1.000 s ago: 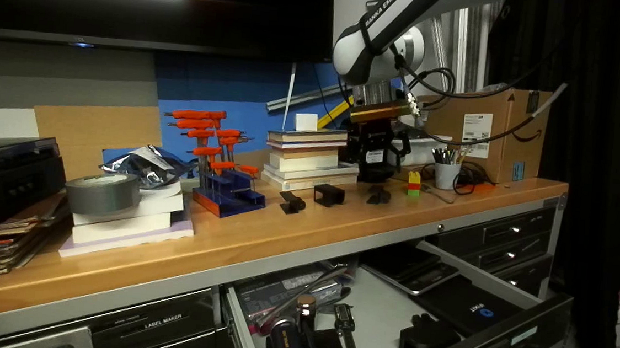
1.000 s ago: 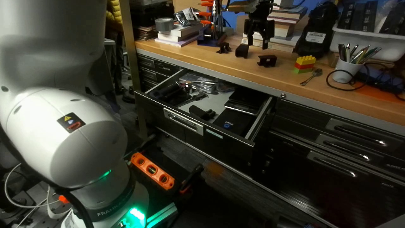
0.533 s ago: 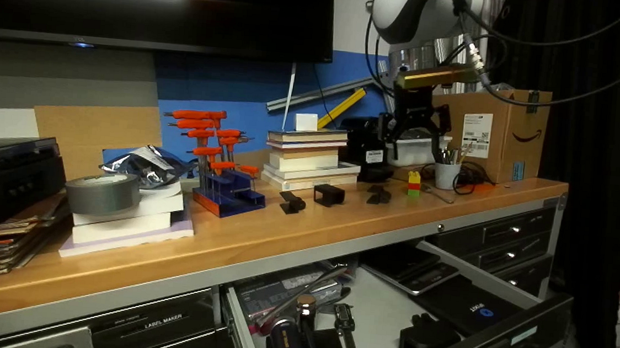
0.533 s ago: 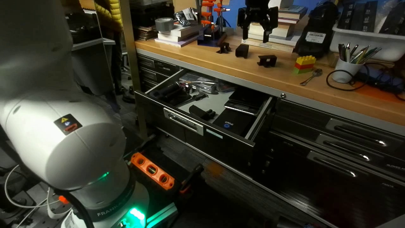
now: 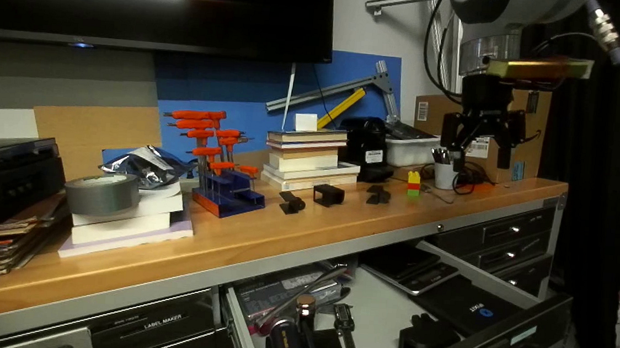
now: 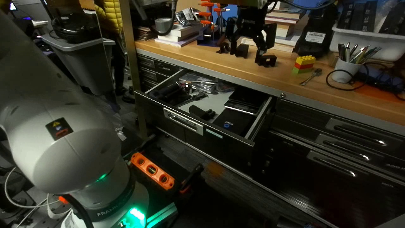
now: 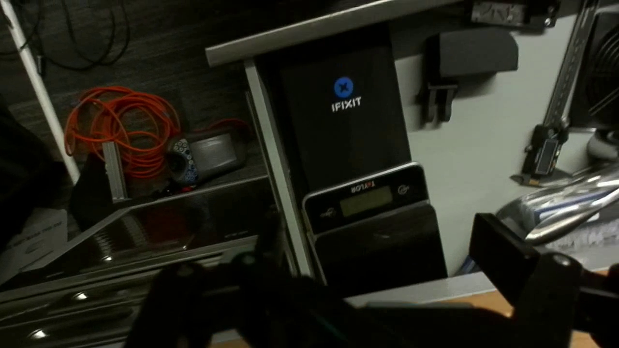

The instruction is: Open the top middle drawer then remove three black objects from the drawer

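"Three black objects [image 5: 329, 195] as clock centre, in an exterior view: what at nine?"

"Hex-key rack [image 5: 244, 202], with red-handled keys [image 5: 195, 124] upright, presumably for easy picking."

"And at centre?"

"Spaced row on the bench [image 5: 261, 235], near the books [image 5: 304, 162]; probably set apart so as to grip each cleanly. Looks like removal incomplete, as a guess."

"Towards five?"

"Top middle drawer [image 5: 375, 295], pulled well out, likely for reach from above. Holds another dark block [image 5: 427, 336]; can't say whether wanted."

"Half past two, beyond the toy bricks [image 5: 414, 183]?"

"Gripper [image 5: 481, 159]. Hangs in mid-air, well apart from the row, fingers [image 5: 504, 156] spread, nothing between; presumably no piece to carry."
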You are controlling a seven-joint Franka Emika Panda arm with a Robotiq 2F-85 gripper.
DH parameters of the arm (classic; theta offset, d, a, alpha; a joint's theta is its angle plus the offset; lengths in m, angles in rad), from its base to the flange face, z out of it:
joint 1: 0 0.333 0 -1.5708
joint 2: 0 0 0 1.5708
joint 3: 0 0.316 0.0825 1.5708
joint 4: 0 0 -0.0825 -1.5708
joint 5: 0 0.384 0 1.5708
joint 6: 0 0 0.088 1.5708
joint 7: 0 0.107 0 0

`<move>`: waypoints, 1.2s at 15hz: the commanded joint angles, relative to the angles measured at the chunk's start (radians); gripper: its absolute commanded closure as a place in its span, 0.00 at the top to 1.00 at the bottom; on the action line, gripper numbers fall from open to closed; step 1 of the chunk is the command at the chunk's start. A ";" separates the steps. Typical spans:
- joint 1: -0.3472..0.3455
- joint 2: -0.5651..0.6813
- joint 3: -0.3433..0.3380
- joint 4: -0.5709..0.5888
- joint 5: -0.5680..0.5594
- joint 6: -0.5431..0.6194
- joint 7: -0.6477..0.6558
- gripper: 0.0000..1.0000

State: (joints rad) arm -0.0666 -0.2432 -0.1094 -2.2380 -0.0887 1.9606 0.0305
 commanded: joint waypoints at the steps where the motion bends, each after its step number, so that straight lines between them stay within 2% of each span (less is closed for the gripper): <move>1: 0.018 -0.181 0.012 -0.164 0.070 0.010 -0.094 1.00; 5: 0.043 -0.322 0.037 -0.260 0.090 -0.015 -0.121 1.00; 10: 0.053 -0.460 0.060 -0.310 0.085 -0.044 -0.094 1.00; 15: 0.042 -0.513 0.064 -0.336 0.070 -0.022 -0.075 1.00; 16: 0.047 -0.473 0.059 -0.312 0.068 -0.038 -0.091 1.00; 18: 0.046 -0.474 0.059 -0.316 0.068 -0.038 -0.090 1.00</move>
State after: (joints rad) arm -0.0180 -0.7180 -0.0522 -2.5559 -0.0226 1.9251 -0.0590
